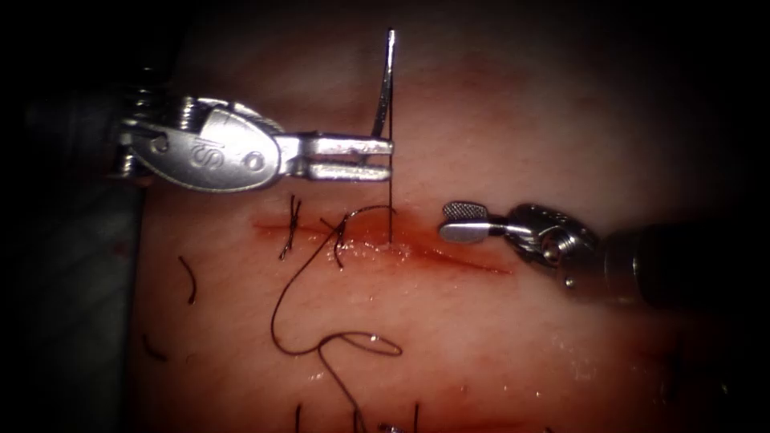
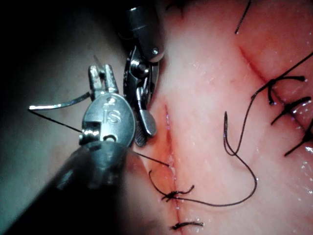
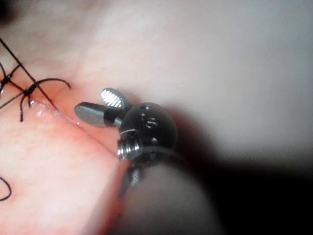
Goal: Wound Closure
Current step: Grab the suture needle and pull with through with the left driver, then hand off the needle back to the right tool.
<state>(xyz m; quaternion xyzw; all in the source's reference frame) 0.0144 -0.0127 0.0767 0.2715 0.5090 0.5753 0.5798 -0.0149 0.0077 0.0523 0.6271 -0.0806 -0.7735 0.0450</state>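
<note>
While the left pincer (image 1: 383, 158) pinches the needle (image 1: 386, 84) toward its tip, clear of the tissue (image 1: 497, 337), thread (image 1: 391, 210) runs taut toward 6 o'clock into the cut (image 1: 449, 256). Right pincer (image 1: 453, 222) spread, holding nothing, at the cut's 3 o'clock end.

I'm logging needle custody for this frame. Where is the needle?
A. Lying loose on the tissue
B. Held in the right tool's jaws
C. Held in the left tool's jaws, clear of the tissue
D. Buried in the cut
C: the left tool grips the needle near its lower end, above the tissue; the right tool is open, holding nothing.
</note>
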